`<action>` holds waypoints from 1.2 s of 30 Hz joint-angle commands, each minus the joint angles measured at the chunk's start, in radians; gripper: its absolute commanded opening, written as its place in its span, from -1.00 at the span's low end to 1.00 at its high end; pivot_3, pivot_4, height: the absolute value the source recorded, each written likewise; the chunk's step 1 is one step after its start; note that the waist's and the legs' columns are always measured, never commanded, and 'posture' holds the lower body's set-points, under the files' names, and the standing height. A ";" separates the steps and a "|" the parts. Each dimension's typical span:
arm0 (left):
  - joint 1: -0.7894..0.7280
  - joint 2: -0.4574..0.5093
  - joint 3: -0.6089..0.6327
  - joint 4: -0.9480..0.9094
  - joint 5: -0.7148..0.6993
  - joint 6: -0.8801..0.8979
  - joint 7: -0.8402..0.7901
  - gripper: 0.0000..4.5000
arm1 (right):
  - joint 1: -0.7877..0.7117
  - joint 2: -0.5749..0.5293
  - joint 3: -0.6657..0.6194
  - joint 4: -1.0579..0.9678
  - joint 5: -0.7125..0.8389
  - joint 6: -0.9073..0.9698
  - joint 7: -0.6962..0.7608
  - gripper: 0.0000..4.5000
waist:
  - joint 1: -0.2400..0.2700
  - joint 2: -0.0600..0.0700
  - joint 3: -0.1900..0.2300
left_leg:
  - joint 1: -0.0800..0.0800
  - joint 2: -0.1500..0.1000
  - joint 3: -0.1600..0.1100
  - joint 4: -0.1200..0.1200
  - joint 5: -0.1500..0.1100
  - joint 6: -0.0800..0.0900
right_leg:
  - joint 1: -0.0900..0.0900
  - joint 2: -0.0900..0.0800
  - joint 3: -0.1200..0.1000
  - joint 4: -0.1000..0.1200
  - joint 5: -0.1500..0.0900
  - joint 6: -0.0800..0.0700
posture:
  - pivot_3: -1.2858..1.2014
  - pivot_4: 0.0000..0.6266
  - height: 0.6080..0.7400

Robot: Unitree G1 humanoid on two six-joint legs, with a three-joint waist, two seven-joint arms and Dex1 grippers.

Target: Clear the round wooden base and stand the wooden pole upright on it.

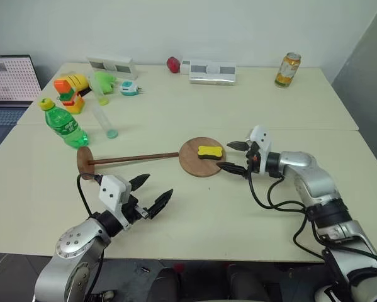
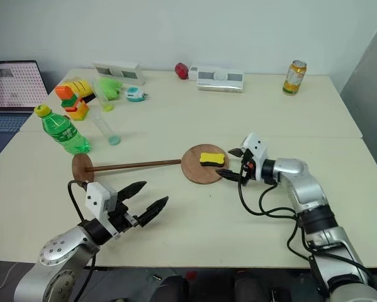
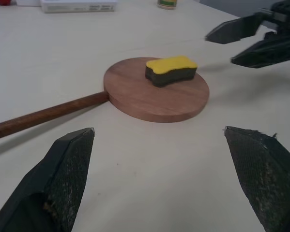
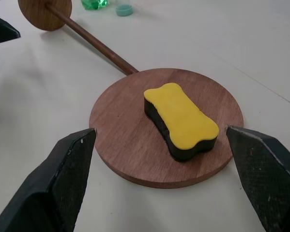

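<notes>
The left gripper [image 1: 151, 192] hangs nearest, jaws spread and empty. Ahead of it the wooden pole [image 1: 135, 158] lies flat, its tip at the round wooden base [image 1: 191, 165], probably touching. The right gripper [image 1: 235, 155], spread wide, faces the yellow sponge [image 4: 180, 120] on the base: straddle its narrow waist, close squarely, and lift clear without dragging the base.

yellow sponge [image 1: 209, 151], green bottle [image 1: 65, 126], can [image 1: 287, 70]
</notes>
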 commanded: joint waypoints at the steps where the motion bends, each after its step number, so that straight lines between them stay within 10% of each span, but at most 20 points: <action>1: 0.019 0.002 -0.006 -0.071 -0.013 -0.024 -0.014 1.00 | -0.098 0.030 0.002 0.142 -0.037 -0.098 0.070 0.98 | -0.001 0.000 0.000 | 0.000 0.000 0.000 0.000 0.000 0.000 | 0.000 0.000 0.000 0.000 0.000 0.000 | 0.03 -0.52 1.00; 19: 0.051 -0.013 -0.027 -0.103 0.013 -0.033 0.009 1.00 | -0.305 0.144 0.013 0.635 -0.228 -0.387 0.125 0.98 | -0.013 0.000 0.000 | 0.001 0.000 0.000 0.000 0.000 0.000 | 0.000 0.000 0.000 0.002 0.000 0.000 | 0.03 -0.52 1.00; 30: 0.061 -0.015 -0.036 -0.084 0.017 -0.065 -0.014 1.00 | -0.290 0.149 -0.027 0.618 -0.211 -0.391 0.130 -0.27 | -0.020 0.001 0.000 | 0.001 0.000 0.000 0.000 0.000 0.000 | 0.000 0.000 0.000 0.004 0.000 0.000 | 0.03 -0.52 1.00; 36: 0.041 -0.004 -0.048 -0.076 0.006 -0.070 -0.047 1.00 | -0.236 0.125 -0.063 0.463 -0.175 -0.338 0.134 -0.49 | -0.020 0.001 0.000 | 0.001 0.000 0.000 0.000 0.000 0.000 | 0.000 0.000 0.000 0.004 0.000 0.000 | 0.03 -0.52 1.00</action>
